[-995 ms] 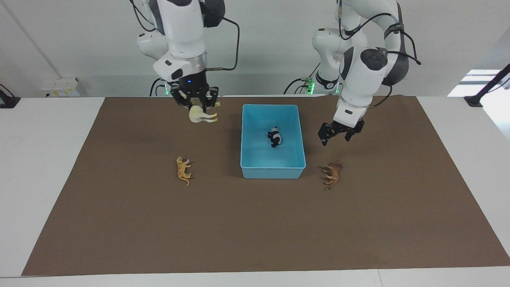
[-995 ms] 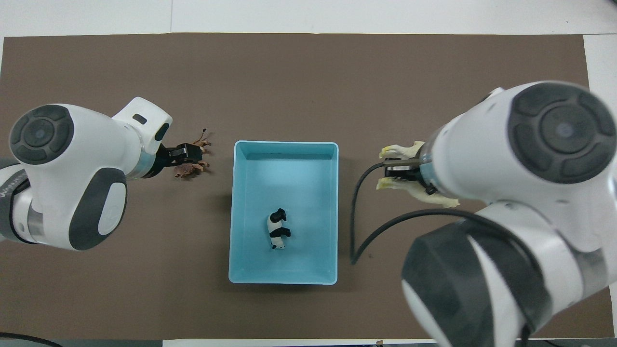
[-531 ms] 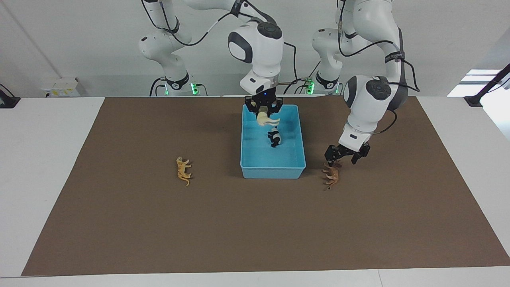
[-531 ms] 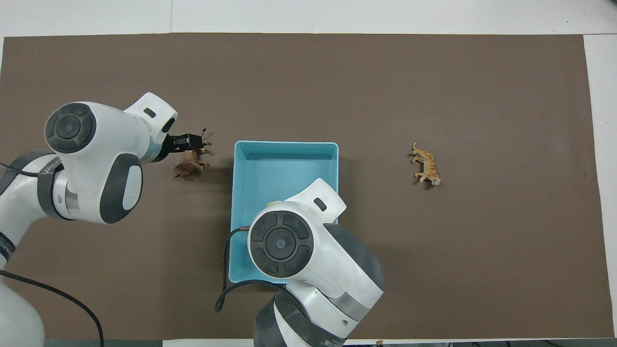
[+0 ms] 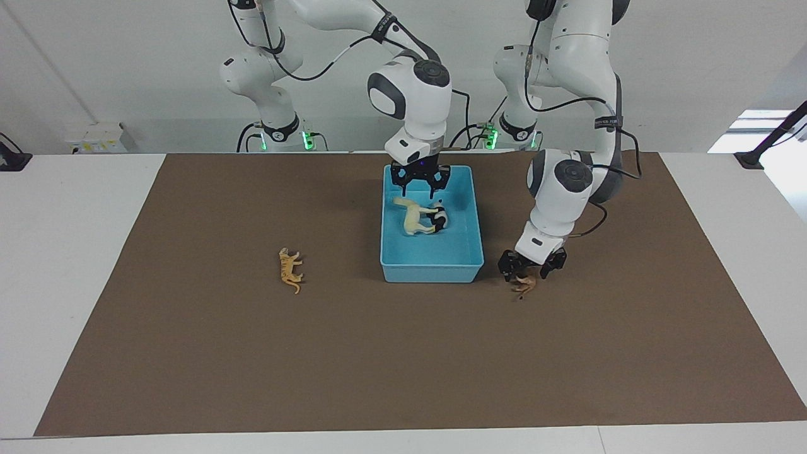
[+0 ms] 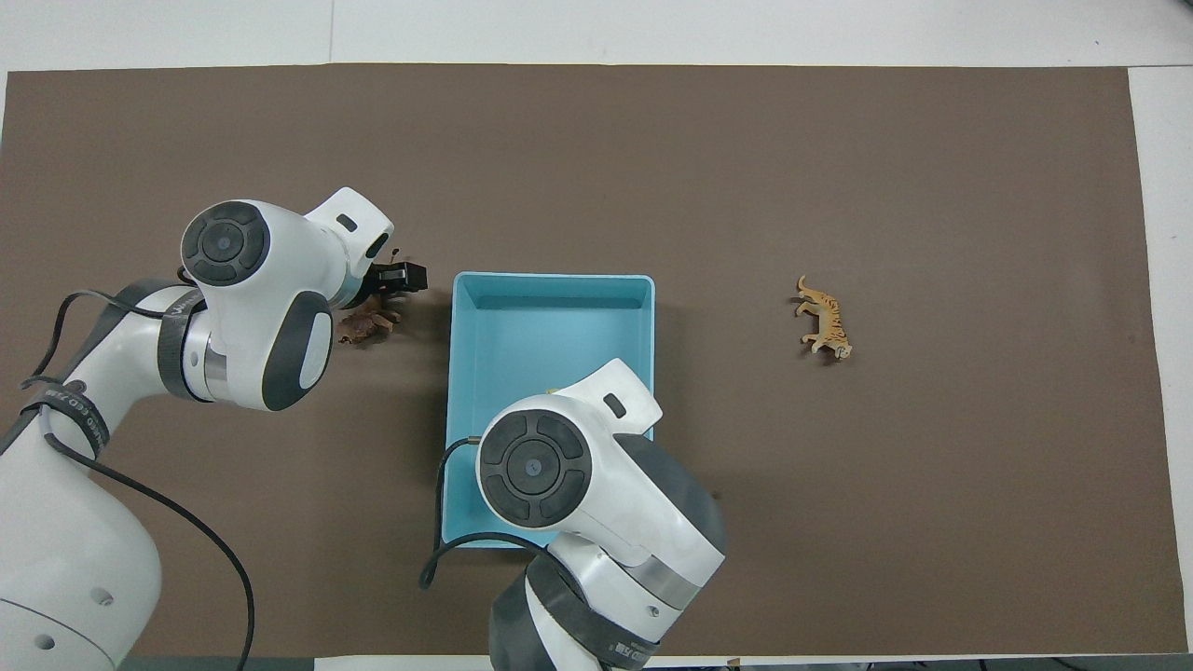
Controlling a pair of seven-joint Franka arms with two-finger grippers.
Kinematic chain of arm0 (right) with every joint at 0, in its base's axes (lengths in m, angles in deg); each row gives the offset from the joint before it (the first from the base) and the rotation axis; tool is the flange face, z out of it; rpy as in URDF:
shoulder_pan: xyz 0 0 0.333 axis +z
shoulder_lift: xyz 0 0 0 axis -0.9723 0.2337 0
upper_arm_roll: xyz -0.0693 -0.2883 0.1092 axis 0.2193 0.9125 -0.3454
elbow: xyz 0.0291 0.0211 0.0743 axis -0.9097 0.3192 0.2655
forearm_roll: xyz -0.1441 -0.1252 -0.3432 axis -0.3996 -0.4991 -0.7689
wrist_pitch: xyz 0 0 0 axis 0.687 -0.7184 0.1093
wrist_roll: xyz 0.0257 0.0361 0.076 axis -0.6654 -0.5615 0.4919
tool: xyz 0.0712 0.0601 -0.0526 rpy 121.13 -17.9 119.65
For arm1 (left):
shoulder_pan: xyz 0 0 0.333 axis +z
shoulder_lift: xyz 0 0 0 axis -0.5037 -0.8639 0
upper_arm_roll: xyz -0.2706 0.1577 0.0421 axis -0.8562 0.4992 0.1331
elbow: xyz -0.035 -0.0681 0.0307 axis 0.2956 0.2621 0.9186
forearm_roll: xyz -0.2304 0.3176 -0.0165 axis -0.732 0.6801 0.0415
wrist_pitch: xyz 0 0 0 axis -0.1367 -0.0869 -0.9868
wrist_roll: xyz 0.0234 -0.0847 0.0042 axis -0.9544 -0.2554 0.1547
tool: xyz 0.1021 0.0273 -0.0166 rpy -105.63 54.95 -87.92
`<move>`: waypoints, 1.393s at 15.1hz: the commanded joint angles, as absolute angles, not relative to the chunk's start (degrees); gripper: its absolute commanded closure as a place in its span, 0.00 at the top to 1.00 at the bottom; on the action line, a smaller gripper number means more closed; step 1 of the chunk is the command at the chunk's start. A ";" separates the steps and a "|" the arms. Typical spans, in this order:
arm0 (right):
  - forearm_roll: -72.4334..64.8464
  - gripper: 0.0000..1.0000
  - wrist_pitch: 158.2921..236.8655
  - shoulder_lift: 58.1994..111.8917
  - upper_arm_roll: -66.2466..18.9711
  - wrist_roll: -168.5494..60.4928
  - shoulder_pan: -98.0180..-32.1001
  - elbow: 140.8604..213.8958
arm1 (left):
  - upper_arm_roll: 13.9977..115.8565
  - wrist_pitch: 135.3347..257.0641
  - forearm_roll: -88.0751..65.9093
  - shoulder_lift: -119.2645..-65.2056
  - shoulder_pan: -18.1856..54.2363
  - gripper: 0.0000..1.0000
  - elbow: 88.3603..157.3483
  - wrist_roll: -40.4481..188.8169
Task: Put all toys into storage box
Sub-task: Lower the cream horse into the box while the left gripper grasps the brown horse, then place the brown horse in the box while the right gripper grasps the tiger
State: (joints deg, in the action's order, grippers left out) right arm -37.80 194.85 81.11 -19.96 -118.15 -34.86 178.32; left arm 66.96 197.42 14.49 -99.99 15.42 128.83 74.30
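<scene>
My left jaws are hanging apart around the lion (image 5: 524,282), a light, stiff figurine I am judging best pinched across its body.

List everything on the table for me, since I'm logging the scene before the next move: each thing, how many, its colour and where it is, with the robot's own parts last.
storage box: one, light blue, middle of the mat.
horse: one, cream-white, in the storage box, touching the panda.
panda: one, black-and-white, in the storage box beside the horse.
tiger: one, orange striped, on the mat toward the right arm's end.
lion: one, brown, on the mat beside the storage box, toward the left arm's end.
mat: one, brown, covering most of the table.
right gripper: one, black, open over the storage box, holding nothing.
left gripper: one, black, open, down around the lion.
</scene>
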 commanded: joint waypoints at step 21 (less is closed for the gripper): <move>-37.99 1.00 229.65 80.07 -19.60 -66.43 -70.24 204.49 | 67.52 179.68 15.37 -102.04 14.95 0.01 115.73 77.72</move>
